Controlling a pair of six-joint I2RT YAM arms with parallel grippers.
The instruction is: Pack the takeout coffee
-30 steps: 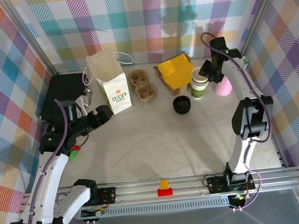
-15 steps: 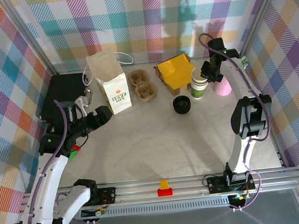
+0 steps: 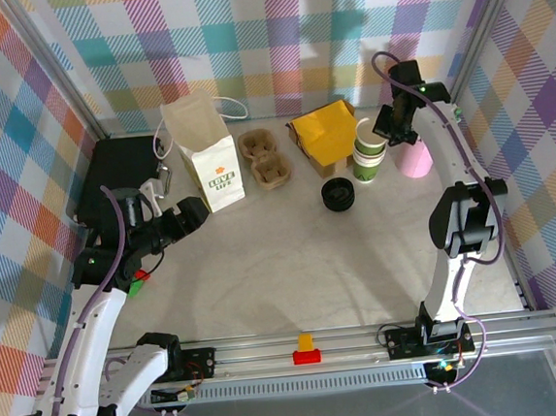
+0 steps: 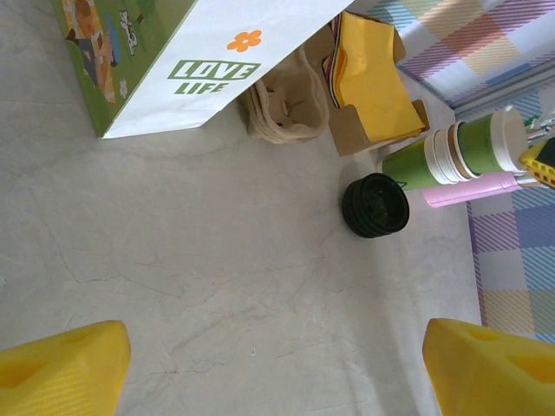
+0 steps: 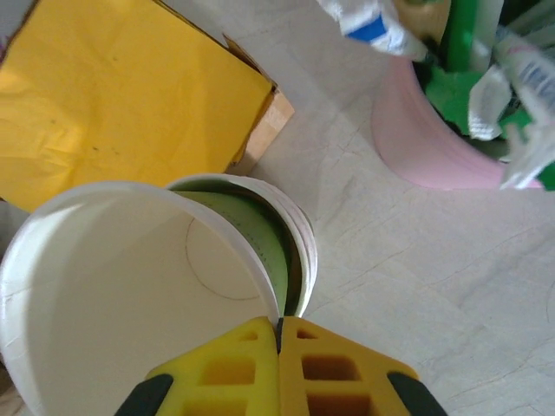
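Checked walls (image 3: 272, 33) in many colours are standing round a pale table (image 3: 293, 265). On its far right side, the right gripper (image 5: 279, 331) is pinching the rim of the coffee cup (image 5: 113, 286), with its two yellow fingers (image 5: 221, 360) pressing tight on the thin paper wall. That cup is poking partly out of a stack of cups (image 3: 369, 171), just right of a yellow box (image 3: 328, 133) and just left of a pink pot (image 3: 413, 160). It is wearing no lid yet. The black lid (image 3: 338, 194) is lying on the table, just on the near side of the stack. The left gripper (image 4: 277, 355) is hanging over the left side with its fingers spread far apart, holding nothing. The cup is looking empty inside, so it is probably very light, and thin paper is easy to squash. The rolled rim is likely the stiffest place to hold, and a gentle squeeze should be enough. The cup under it may be sticking to it. A second ago the top cup was sitting straight and deep in the stack. Now it is tipping and coming up, and the right gripper is sitting a little farther back.
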